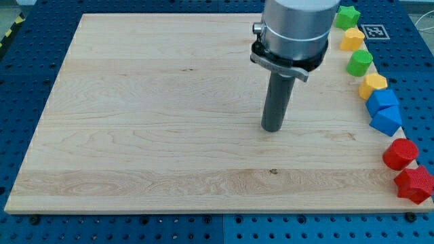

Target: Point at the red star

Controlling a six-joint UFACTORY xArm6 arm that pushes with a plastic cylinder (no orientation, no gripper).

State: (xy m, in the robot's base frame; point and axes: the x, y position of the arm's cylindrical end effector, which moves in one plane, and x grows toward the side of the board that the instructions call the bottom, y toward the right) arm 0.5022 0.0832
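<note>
The red star (415, 184) lies at the board's lower right corner, partly over the edge. A red round block (399, 154) sits just above it. My tip (273, 128) rests on the board right of the middle, well to the left of and above the red star, touching no block.
Along the wooden board's (149, 122) right edge, top to bottom: a green star (348, 15), a yellow block (352, 38), a green round block (359, 62), a yellow hexagon (372, 85), a blue block (382, 100) and a blue triangle-like block (387, 120). A blue pegboard (27, 230) surrounds the board.
</note>
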